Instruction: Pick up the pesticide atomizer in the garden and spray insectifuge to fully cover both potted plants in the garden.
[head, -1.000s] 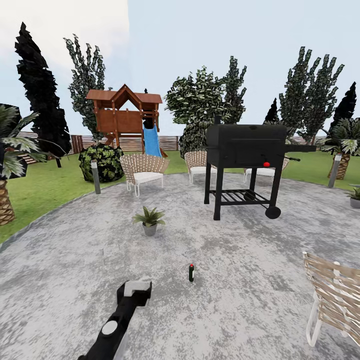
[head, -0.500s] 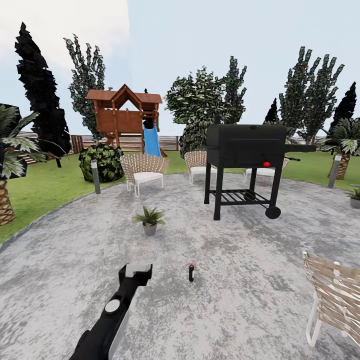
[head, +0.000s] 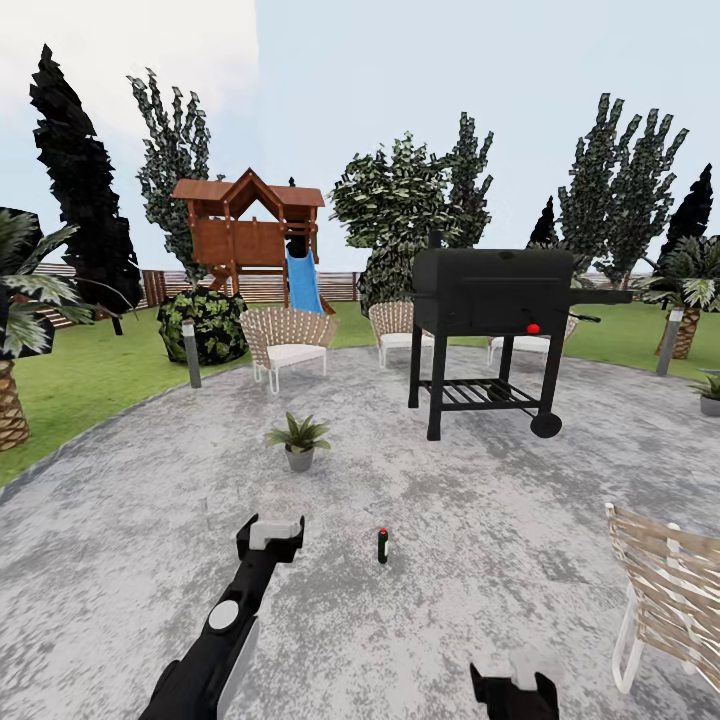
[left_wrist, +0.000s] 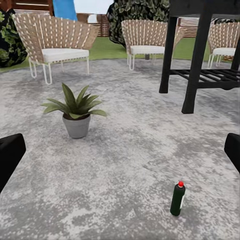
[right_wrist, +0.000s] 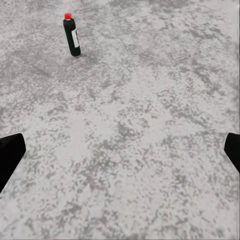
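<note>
The pesticide atomizer (head: 382, 546), a slim dark-green bottle with a red-dotted top, stands upright on the grey patio (head: 450, 600). My left gripper (head: 271, 530) hovers open to its left, a little short of it. In the left wrist view the atomizer (left_wrist: 177, 199) stands ahead between the spread fingers (left_wrist: 10, 155). My right gripper (head: 513, 686) is open at the bottom edge, nearer than the bottle; its wrist view has the atomizer (right_wrist: 72, 35) some way ahead. One potted plant (head: 298, 441) sits beyond the left gripper, also seen as the potted plant (left_wrist: 76, 113). A second potted plant (head: 709, 392) is at the right edge.
A black grill (head: 492, 300) on a wheeled stand stands behind the bottle. Wicker chairs (head: 288, 342) line the patio's far rim, and another chair (head: 665, 600) is near right. Grey bollard lamps (head: 190, 352) mark the lawn edge. A palm (head: 12, 330) rises at far left.
The left arm has reached forward and its gripper has spread open. The right gripper has come into the head view at the bottom edge.
</note>
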